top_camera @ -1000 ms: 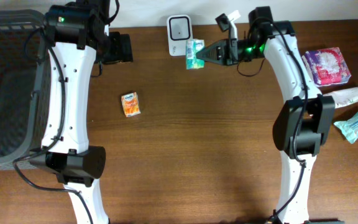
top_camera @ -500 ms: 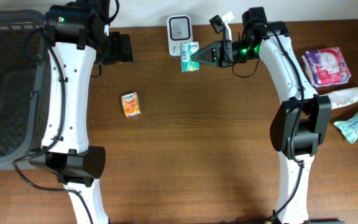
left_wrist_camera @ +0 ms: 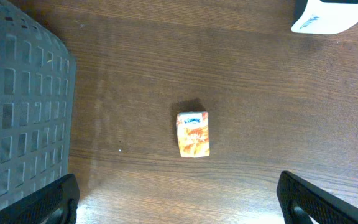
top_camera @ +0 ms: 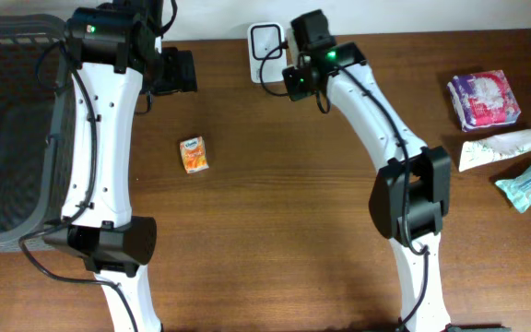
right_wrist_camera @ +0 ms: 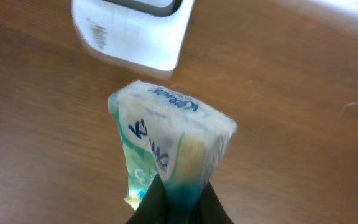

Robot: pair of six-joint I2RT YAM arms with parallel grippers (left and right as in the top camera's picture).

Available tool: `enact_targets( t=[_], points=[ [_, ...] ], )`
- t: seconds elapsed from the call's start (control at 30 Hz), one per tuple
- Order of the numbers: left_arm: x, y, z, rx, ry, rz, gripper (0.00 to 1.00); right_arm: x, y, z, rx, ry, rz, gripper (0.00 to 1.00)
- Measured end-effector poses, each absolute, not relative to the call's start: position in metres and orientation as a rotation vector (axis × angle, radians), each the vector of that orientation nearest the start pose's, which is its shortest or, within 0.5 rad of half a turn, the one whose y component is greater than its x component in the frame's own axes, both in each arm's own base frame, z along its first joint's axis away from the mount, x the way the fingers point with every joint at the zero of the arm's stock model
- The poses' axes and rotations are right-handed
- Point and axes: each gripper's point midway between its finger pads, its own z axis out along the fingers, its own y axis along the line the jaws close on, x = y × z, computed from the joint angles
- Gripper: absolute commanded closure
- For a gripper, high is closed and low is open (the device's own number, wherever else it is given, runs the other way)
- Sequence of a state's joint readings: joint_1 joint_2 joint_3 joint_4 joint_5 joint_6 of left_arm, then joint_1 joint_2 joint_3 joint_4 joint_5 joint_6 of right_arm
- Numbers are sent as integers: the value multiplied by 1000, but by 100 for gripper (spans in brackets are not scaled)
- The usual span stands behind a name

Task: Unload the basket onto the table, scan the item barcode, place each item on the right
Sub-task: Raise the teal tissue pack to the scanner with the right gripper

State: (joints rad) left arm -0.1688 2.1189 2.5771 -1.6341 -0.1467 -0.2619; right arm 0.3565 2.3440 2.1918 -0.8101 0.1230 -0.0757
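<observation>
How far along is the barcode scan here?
Done: the right gripper is shut on the green tissue pack. In hand: holding it near the white scanner. Remaining: a confirmed scan is not visible; the orange pack lies untouched below the open left gripper.

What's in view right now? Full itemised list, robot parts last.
table: 1, brown wood, under everything
basket: 1, grey, left edge
scanner: 1, white, top centre
orange tissue pack: 1, orange, on table right of basket
green tissue pack: 1, green and white, held near scanner
purple pack: 1, purple and pink, far right
tube: 1, white, below purple pack
wipes pack: 1, teal, right edge
left gripper: 1, black, open, empty
right gripper: 1, black, shut on green tissue pack
</observation>
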Motion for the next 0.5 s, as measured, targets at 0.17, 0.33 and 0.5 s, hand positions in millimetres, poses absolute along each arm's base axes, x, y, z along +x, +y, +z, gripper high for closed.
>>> enact_targets(
  t=[0.17,0.33,0.5],
  points=[
    [442,-50,276,-167,2720,79,1,625,210,188,-725,2020,-347,96],
    [442,-50,276,-167,2720,79,1,658,224,185,-778,1828,-420,96],
    [442,-50,276,-167,2720,79,1,668,238,188,-772,1742,-367,96]
  ],
)
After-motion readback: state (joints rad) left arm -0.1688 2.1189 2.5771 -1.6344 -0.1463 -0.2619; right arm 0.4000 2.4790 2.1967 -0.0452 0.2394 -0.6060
